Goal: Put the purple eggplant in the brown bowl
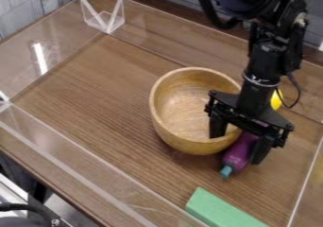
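Note:
The purple eggplant (237, 157) lies on the wooden table just right of the brown bowl (190, 111), its blue-teal stem cap pointing toward the front edge. My gripper (244, 136) is lowered over the eggplant's far end. Its black fingers (216, 125) are spread wide, one by the bowl's right rim and the other on the eggplant's right side. The jaws stand open around the eggplant; I cannot tell whether they touch it. The bowl is empty.
A flat green block (228, 212) lies at the front edge. Clear acrylic walls (51, 51) fence the table on the left and back. A clear plastic stand (104, 13) sits at the back left. Black cables hang behind the arm.

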Controlling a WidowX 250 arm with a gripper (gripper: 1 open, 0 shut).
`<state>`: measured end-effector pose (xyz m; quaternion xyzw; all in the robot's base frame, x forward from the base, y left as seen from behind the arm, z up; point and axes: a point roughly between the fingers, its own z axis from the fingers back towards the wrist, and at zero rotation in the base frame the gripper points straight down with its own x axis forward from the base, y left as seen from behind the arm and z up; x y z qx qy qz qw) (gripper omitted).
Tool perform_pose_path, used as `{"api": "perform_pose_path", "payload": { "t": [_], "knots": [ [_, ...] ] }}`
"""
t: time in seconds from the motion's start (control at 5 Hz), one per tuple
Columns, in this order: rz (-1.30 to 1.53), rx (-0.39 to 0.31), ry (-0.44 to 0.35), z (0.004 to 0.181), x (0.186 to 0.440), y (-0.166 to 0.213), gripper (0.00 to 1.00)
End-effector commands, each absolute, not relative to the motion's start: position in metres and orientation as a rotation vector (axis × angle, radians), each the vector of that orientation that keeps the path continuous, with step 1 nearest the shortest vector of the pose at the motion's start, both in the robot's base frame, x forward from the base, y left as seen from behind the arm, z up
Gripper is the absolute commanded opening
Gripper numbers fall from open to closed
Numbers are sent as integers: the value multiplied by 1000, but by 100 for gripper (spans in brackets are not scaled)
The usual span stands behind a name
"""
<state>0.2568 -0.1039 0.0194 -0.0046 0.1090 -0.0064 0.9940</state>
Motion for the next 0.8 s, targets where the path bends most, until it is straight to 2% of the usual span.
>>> {"api": "perform_pose_path", "payload": {
  "t": [0.0, 0.6],
  "knots": [
    [-23, 3, 265, 10, 246, -110, 100],
    [-14, 1, 271, 10, 245, -111, 100]
  ]
}}
